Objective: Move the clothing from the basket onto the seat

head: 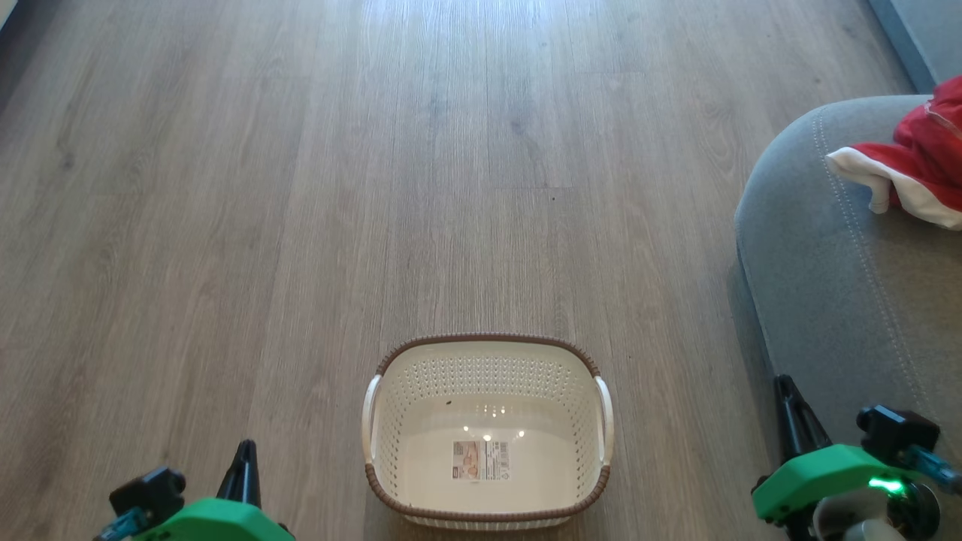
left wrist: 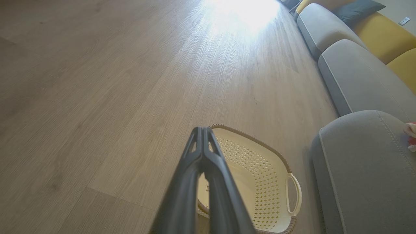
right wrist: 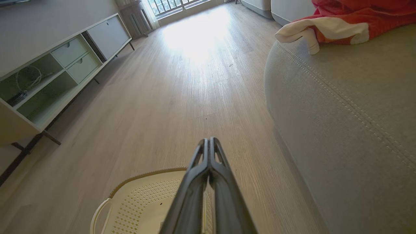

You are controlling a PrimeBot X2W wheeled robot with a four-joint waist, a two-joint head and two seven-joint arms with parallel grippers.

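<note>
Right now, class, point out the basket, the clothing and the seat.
basket (head: pixel 488 373): head view, on its perforated far wall.
clothing (head: pixel 932 150): head view, on the red fabric above the white trim.
seat (head: pixel 819 300): head view, on the bare grey cushion.

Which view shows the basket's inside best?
Head view: it looks straight down into the basket, whole rim, both handles and the label on its bare bottom. The left wrist view gives a side wall and one handle; the right wrist view, one corner.

Grey-brown wood plank floor (head: pixel 301 188), bright with glare below a barred window (right wrist: pixel 169 5). A low white cabinet with open shelves and drawers (right wrist: pixel 48 71) lines one wall.
</note>
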